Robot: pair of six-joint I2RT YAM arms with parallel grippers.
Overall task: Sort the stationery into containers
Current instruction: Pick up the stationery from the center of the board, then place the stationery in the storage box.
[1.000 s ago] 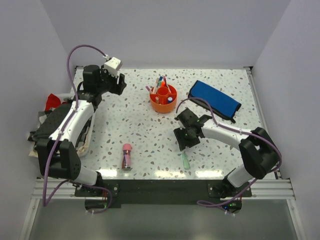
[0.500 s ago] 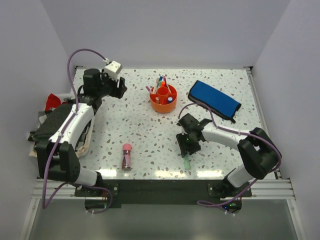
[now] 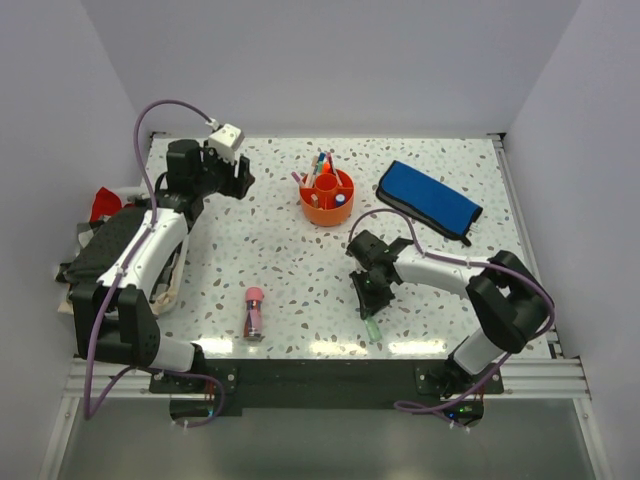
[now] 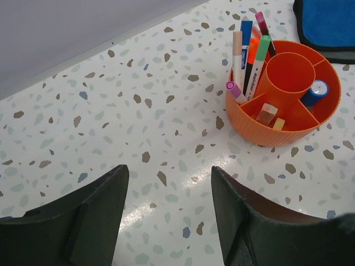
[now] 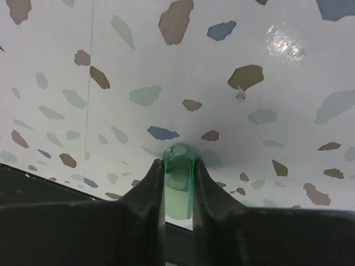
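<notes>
Dropped toward the lower centre of the top view and narrowed since a second ago: right fingers (image 3: pixel 369 303), now at the green marker (image 3: pixel 373 328) lying near the worktop's (image 3: pixel 280 250) lower edge. Upper centre, orange caddy (image 3: pixel 327 197) with pens upright; blue pouch (image 3: pixel 430 200) to its right; glue tube (image 3: pixel 254 311) lying lower left. Left fingers (image 3: pixel 236 176) upper left, released.

From the left wrist: spread wide along the bottom edge, nothing between. Caddy upper right, erasers (image 4: pixel 267 112) in its near compartment.

From the right wrist: clenched on the green marker, pressed against both sides, lower centre.
</notes>
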